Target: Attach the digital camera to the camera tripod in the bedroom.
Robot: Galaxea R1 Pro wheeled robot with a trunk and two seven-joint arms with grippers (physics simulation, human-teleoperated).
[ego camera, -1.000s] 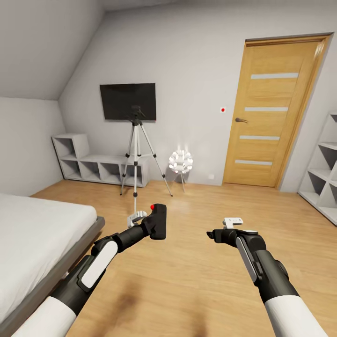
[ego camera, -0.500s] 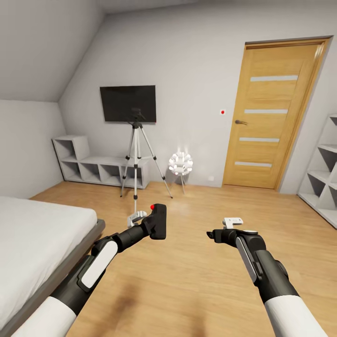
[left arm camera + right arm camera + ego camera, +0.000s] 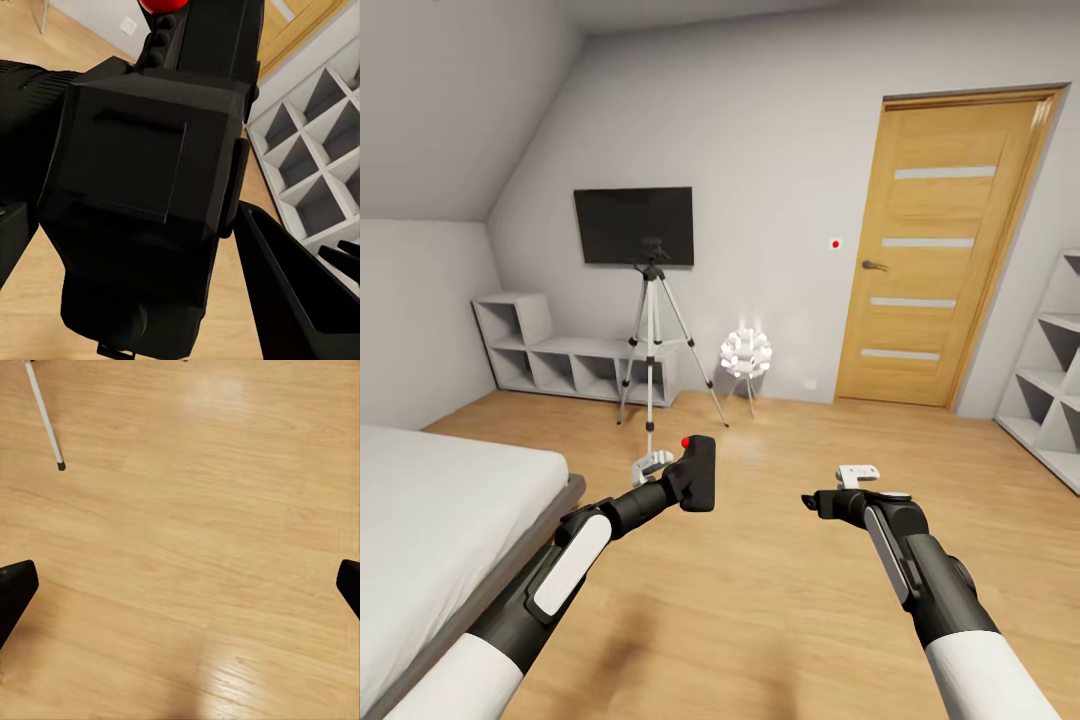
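Left tool [image 3: 682, 478] grips digital camera [image 3: 698, 473], apparently; wooden floor [image 3: 780, 600] below.

Bright, even, soft simulator light, glowing white floor lamp [image 3: 746, 352] at centre of the head view, faint arm shadows on the wooden floor [image 3: 780, 600] at lower frame, pale sheen patch in the right wrist view, wide-angle stretch at edges, right wrist view blurred

camera tripod [image 3: 652, 335] before wall TV [image 3: 633, 225], floor lamp [image 3: 746, 354] right, bed [image 3: 430, 520] left
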